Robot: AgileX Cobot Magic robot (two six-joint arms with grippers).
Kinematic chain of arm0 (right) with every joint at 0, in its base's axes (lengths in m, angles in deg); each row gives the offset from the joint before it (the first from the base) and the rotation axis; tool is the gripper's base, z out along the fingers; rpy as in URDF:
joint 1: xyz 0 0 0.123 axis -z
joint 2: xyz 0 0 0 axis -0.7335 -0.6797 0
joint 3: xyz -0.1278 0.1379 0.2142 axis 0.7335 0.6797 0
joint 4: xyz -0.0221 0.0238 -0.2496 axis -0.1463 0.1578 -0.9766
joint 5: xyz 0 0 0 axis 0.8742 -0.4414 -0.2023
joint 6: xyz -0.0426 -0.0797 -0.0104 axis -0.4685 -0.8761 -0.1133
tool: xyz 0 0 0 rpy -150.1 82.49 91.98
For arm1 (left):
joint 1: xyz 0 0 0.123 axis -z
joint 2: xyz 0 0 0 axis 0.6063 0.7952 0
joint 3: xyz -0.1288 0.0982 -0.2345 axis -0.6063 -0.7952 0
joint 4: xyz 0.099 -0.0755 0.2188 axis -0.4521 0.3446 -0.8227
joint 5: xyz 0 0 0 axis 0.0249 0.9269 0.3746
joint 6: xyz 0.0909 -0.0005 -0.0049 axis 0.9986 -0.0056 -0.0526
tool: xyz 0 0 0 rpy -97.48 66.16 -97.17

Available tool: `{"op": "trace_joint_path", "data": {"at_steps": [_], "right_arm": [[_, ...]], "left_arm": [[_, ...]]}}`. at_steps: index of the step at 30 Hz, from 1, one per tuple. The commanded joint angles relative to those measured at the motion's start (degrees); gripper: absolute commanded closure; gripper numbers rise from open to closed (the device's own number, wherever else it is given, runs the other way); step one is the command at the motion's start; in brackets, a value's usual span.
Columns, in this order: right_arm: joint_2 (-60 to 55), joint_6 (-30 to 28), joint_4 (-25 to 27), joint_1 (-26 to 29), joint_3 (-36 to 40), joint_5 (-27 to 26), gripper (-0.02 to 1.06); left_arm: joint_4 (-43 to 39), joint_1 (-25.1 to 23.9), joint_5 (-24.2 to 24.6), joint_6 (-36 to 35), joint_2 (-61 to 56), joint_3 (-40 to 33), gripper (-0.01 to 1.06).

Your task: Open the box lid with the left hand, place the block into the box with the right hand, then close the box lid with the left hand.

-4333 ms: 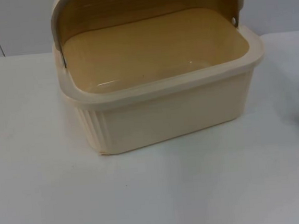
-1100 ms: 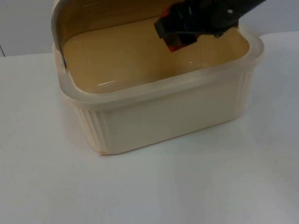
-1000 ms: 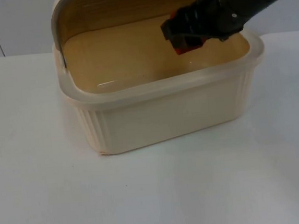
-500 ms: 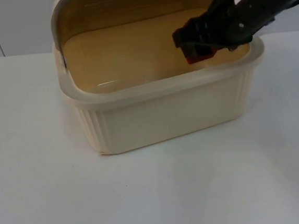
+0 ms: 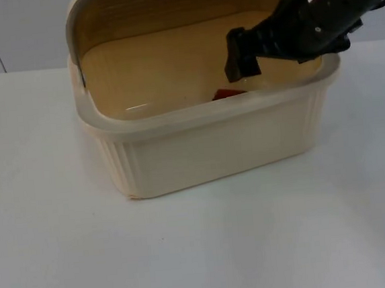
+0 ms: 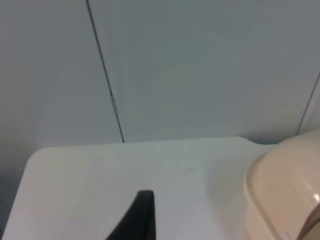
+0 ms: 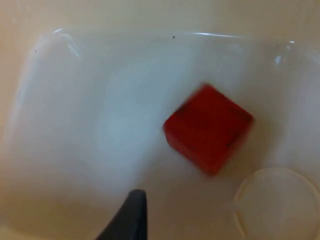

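The cream box stands on the white table with its lid swung up at the back. The red block lies on the box floor, just behind the front wall. In the right wrist view the red block rests free on the glossy floor of the box. My right gripper hangs open inside the box, a little above the block and to its right, holding nothing. My left gripper waits over the table left of the box, near the wall.
A grey partition wall closes off the table's back edge. The white table top stretches in front of the box and to both sides. A faint round mark is moulded into the box floor beside the block.
The right gripper carried the block rightward and down into the box, then let go; the block now lies on the box floor, and the fingers are apart above it.
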Motion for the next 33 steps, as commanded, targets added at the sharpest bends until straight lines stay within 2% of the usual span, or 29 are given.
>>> {"op": "trace_joint_path", "data": {"at_steps": [1,7,11,12,16,23,29,33], "right_arm": [[1.8,-0.5,-0.2,0.1,0.2,1.8,0.00],[5.4,-0.5,-0.2,0.1,0.2,7.8,0.00],[10.0,-1.7,-0.2,0.1,0.2,15.7,0.00],[10.0,-1.7,-0.2,0.1,0.2,15.7,0.00],[14.8,-4.0,-0.1,0.1,0.2,21.1,0.00],[21.9,-4.6,-0.1,0.1,0.2,20.4,0.00],[30.6,-6.6,-0.6,0.1,0.2,15.3,0.00],[35.3,-6.3,-3.9,0.2,0.2,11.8,0.00]], "left_arm": [[0.1,0.1,-0.4,0.0,-0.1,0.3,0.01],[0.1,0.1,-0.5,0.0,-0.1,0.3,0.01],[0.1,0.1,-0.5,0.0,-0.1,0.3,0.01],[0.1,0.1,-0.5,0.0,-0.1,0.3,0.01],[0.1,0.1,-0.5,0.0,-0.1,0.3,0.01],[0.1,0.1,-0.5,0.0,-0.1,0.3,0.01],[0.1,0.1,-0.3,0.0,-0.1,0.3,0.01],[0.3,0.1,-0.3,0.0,-0.1,0.3,0.01]]}}
